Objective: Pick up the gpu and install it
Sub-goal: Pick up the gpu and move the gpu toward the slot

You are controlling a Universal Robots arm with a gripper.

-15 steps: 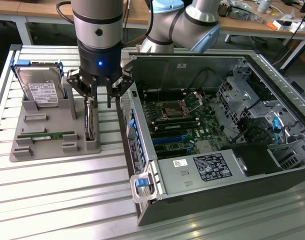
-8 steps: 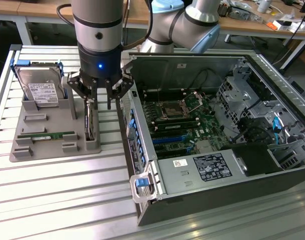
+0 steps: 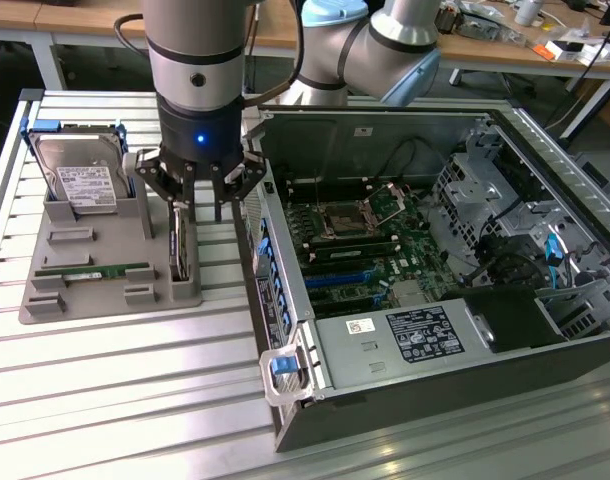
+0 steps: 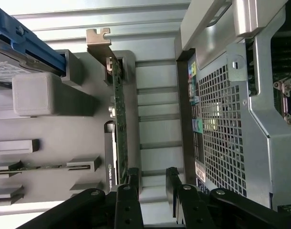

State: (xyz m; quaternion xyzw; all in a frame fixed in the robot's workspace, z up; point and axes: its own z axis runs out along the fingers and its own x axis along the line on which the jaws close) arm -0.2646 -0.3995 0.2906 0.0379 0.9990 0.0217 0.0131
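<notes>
The gpu [image 3: 181, 248] is seen standing on its long edge in a slot of a grey tray [image 3: 95, 295], on the side of the tray nearest the computer case [image 3: 405, 390]. In the wrist view the gpu [image 4: 119, 124] is shown edge-on: a thin green board with a dark face, ended by a shiny metal bracket [image 4: 98, 40] with a hooked tab.

The gripper [image 3: 198, 205] is held above the gap between the card and the case. In the wrist view the gripper [image 4: 152, 181] is seen with its jaws spread and nothing pinched between them. The near end of the card lies just beside one fingertip [image 4: 132, 177]; whether they touch cannot be told.

A hard drive [image 3: 80, 175] with a white label is propped in a blue frame at the far end of the tray, and a memory stick [image 3: 93, 270] stands on its edge in the tray's middle. The case lies open, with its motherboard [image 3: 355, 235] and blue slots [image 3: 337, 280] exposed. Its perforated wall [image 4: 222, 129] stands close beside the tray. Everything is set on a slatted metal table [image 3: 135, 400].
</notes>
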